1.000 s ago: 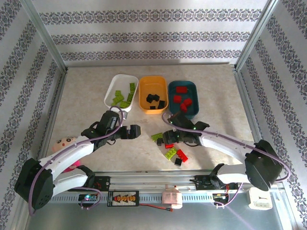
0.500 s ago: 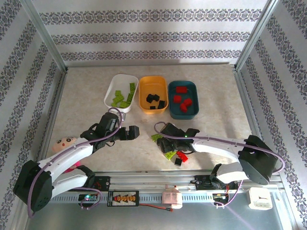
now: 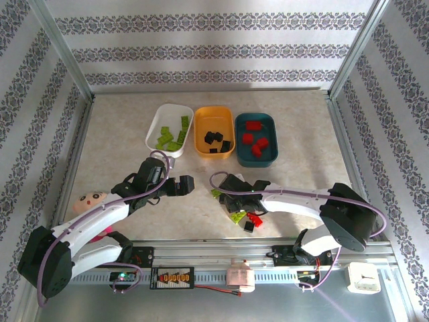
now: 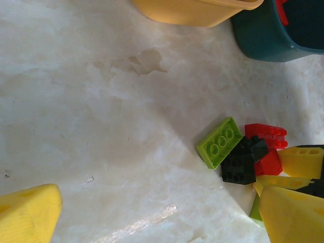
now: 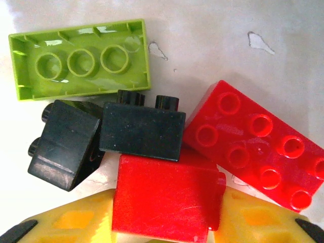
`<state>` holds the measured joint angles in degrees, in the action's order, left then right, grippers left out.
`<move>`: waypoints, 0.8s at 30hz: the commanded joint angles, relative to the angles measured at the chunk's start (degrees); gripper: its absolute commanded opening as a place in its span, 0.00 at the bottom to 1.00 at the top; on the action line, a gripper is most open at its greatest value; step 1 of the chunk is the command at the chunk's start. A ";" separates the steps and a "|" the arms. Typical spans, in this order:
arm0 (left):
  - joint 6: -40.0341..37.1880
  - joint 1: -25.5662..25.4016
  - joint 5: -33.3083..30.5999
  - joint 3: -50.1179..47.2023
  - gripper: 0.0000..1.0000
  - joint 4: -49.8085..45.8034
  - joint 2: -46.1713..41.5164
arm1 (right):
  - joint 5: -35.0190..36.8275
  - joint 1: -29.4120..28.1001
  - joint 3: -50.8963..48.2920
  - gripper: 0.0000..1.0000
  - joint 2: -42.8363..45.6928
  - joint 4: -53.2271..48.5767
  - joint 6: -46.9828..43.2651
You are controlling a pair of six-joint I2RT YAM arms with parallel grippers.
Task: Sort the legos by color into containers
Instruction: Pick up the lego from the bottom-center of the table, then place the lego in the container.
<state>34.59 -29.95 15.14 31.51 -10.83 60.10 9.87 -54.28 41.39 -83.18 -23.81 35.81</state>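
Legos (image 3: 171, 137) lie sorted in three trays at the far side: lime ones in the white tray (image 3: 165, 111), black ones in the orange-yellow tray (image 3: 214, 110), red ones in the dark teal tray (image 3: 255, 115). Nearer, the left gripper (image 3: 181, 184) hovers over bare table (image 3: 120, 147), jaws spread wide. Right of it lies a loose pile (image 3: 242, 216) of lime, black and red bricks. There the right gripper (image 5: 167, 223) has its yellow fingers (image 5: 76, 223) pressed against both sides of a small red lego (image 5: 164, 197), which touches a black brick (image 5: 142, 129).

Place: a robot test cell, lab-style.
Walls: patterned wallpaper panels (image 3: 214, 50) boxed in by metal framing (image 3: 64, 57).
Near edge: rail (image 3: 214, 253) with electronics (image 3: 175, 276), cables (image 3: 213, 289) along the table (image 3: 120, 134).
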 commanded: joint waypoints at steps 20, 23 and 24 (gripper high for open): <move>1.08 -0.28 -0.15 -0.35 1.00 1.66 -0.71 | -3.06 24.79 13.87 0.31 8.33 1.47 -14.17; 1.11 -0.33 0.32 -0.47 1.00 1.69 -0.47 | -4.45 30.17 18.06 0.30 0.69 2.92 -14.05; 1.06 -0.36 0.50 -0.39 1.00 1.65 -0.37 | -5.12 31.45 19.72 0.30 -2.04 3.04 -13.97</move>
<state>35.00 -29.95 14.85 31.51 -10.81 59.51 6.96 -25.32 57.74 -79.72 -22.24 23.62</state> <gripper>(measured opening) 0.997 0.377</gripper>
